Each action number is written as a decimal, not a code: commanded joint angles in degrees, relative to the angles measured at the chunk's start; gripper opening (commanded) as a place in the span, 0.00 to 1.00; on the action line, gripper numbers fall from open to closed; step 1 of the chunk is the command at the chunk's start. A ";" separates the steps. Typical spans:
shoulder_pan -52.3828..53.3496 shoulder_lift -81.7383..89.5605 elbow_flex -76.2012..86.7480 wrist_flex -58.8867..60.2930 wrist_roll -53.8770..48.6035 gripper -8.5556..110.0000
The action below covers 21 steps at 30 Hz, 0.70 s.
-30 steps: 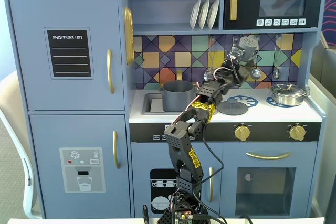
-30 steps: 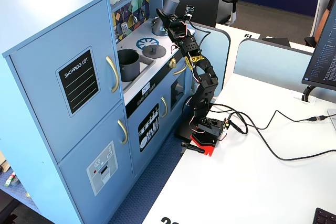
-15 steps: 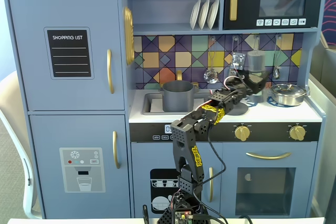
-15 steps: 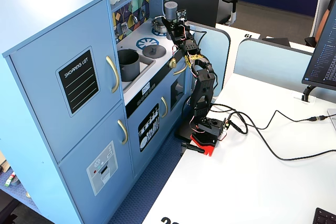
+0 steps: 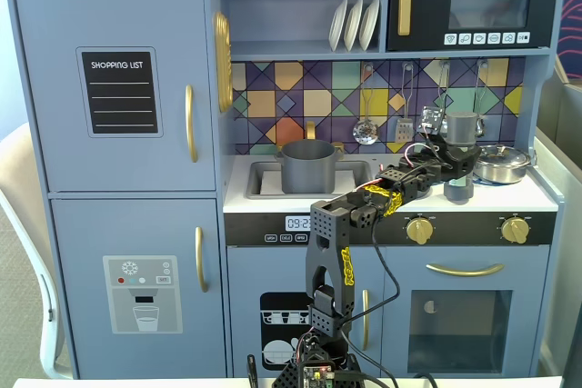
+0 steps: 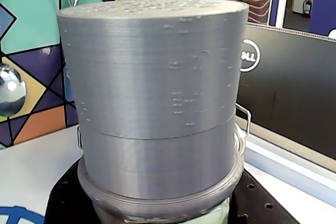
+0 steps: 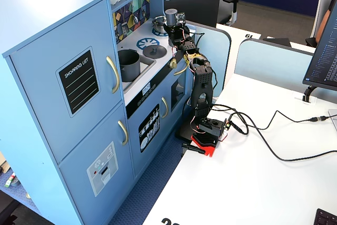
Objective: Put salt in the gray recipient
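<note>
In a fixed view, the arm's base sits at the bottom centre of the frame, and the arm rises and reaches toward the right-centre, over the front edge of the white counter (image 5: 273, 200) of a blue toy kitchen. At its end, the gripper (image 5: 457, 154) pinches the salt (image 5: 462, 129), a gray cylindrical shaker, held upright and standing on the counter at the right side of the frame. The wrist view is almost filled by the salt's gray ribbed top (image 6: 157, 77), with a sliver of pale green label at the bottom edge; the gripper's fingers are not clearly visible there.

Just right of the salt, a shiny silver pan (image 5: 502, 163) sits on the counter. In another fixed view, a flat gray lid (image 7: 155, 51) with a knob lies on the counter near the arm, at upper centre.

Farther left, the gray recipient (image 5: 308, 164), a dark-gray pot, stands in the sink at the centre of the frame, well apart from the salt. Behind, a ladle (image 5: 366, 131) hangs on the colourful tiled wall, and 3 white plates (image 5: 355, 22) stand on the shelf above.
</note>
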 commanded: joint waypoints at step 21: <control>0.44 -1.05 -1.41 -3.43 0.44 0.09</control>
